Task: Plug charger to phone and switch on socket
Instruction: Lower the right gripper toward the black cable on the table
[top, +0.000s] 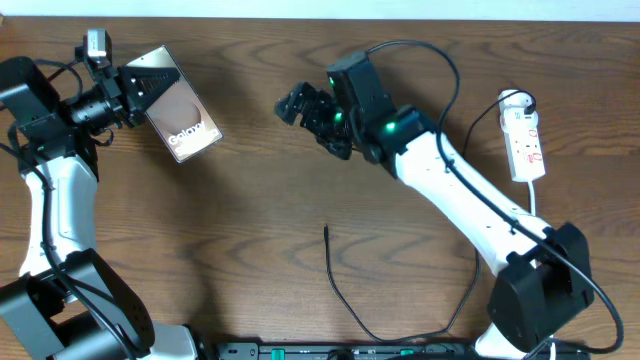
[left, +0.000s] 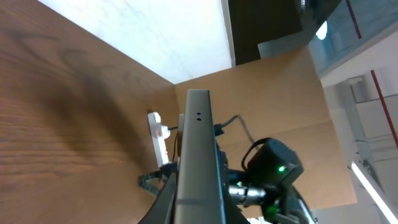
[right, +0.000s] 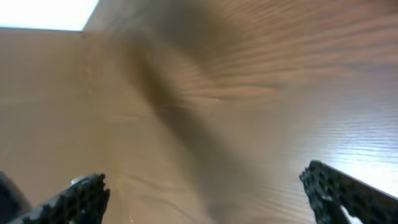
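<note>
The phone (top: 183, 118), a pale pinkish slab with white lettering, is held off the table at the far left with my left gripper (top: 138, 90) shut on its end. The left wrist view shows the phone (left: 199, 149) edge-on between the fingers, its end with two small holes pointing away. My right gripper (top: 298, 108) hovers open over the middle of the table, and in its own view nothing lies between the fingers (right: 84, 198). The charger (top: 336, 280) lies as a thin black cable on the near table, its tip (top: 326, 230) pointing away. The white socket (top: 526, 140) lies at the right.
The socket (left: 159, 134) and the right arm (left: 273, 168) show beyond the phone in the left wrist view. The charger cable runs towards the table's front edge and a black bar (top: 330, 350). The socket's white cord (top: 534, 195) passes near the right arm's base.
</note>
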